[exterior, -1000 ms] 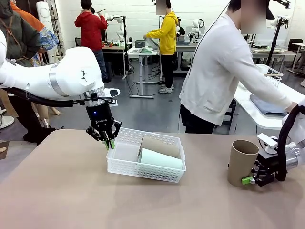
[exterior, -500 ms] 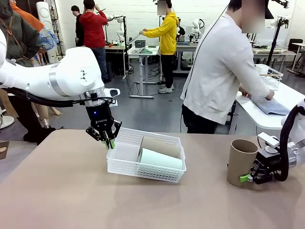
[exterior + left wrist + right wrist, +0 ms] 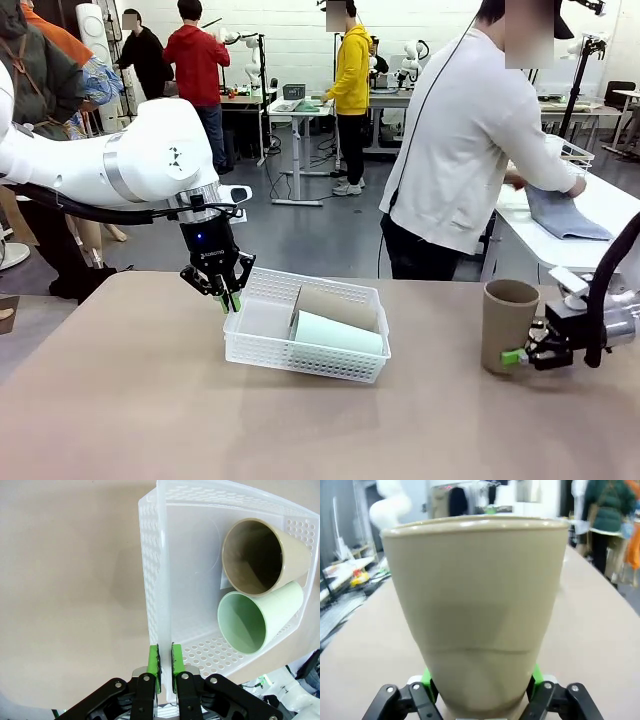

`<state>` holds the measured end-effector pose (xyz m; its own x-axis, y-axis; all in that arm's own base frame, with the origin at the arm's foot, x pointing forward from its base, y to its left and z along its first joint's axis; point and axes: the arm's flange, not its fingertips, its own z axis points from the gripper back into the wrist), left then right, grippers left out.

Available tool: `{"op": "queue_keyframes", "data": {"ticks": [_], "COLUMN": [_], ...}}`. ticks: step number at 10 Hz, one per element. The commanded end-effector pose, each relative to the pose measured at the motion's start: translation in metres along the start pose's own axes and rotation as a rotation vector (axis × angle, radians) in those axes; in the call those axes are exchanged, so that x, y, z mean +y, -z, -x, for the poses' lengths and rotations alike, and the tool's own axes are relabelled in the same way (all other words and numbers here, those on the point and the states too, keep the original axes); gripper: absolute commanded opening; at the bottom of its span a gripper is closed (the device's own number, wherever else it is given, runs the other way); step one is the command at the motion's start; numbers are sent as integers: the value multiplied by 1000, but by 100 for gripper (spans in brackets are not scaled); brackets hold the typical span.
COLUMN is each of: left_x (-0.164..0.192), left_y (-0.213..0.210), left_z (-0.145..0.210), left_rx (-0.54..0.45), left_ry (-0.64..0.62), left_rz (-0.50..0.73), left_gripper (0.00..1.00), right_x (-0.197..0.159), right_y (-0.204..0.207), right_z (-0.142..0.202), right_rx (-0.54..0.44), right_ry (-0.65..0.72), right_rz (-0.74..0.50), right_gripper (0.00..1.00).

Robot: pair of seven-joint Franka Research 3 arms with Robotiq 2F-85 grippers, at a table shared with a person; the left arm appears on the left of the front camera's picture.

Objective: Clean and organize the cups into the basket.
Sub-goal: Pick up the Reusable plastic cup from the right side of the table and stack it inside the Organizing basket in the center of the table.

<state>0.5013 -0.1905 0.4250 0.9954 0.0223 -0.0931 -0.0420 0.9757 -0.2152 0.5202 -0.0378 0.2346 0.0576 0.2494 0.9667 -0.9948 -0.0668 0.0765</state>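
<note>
Your left tool [image 3: 228, 298] sat left of centre in the front view, pointing down at the near-left corner of the white basket [image 3: 300, 362]. In the left wrist view its two green pads [image 3: 154, 656] were pressed together on the basket's thin lattice wall, pinching the rim between them. I could not tell whether that corner was raised off the surface [image 3: 120, 400] or resting on it.

The basket lay in the middle of the front view, on the tan surface. Two cups lay on their sides inside it, crowded to its right half. The brown cup in the basket [image 3: 335, 305] was toward the far wall, and the green cup [image 3: 340, 335] lay just beside it, touching it, toward the near wall. In the left wrist view both open mouths faced the camera, brown at upper right, green below it.

At the right edge of the front view, well apart from the basket, the standing brown cup [image 3: 508, 330] was upright with its mouth up. Your right tool [image 3: 520, 355] came in from the right, level with the cup's base. In the right wrist view a green pad [image 3: 426, 677] lay against each side of the cup's narrow foot, so the tool was closed on it.
</note>
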Motion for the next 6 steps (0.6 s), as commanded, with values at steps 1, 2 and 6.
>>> {"op": "queue_keyframes", "data": {"ticks": [1,2,6], "left_x": [-1,-1,-1], "left_y": [-1,-1,-1], "left_z": [1,1,1], "left_rx": [-10,-10,-10], "left_ry": [-2,-2,-2], "left_rz": [1,1,1], "left_gripper": [0,0,0], "right_x": [27,35,60], "right_y": [-4,-11,-19], "right_z": [-64,-93,-186], "right_rx": [10,2,-25], "right_ry": [76,69,-3], "right_rz": [126,151,197], "right_gripper": [20,20,20]}}
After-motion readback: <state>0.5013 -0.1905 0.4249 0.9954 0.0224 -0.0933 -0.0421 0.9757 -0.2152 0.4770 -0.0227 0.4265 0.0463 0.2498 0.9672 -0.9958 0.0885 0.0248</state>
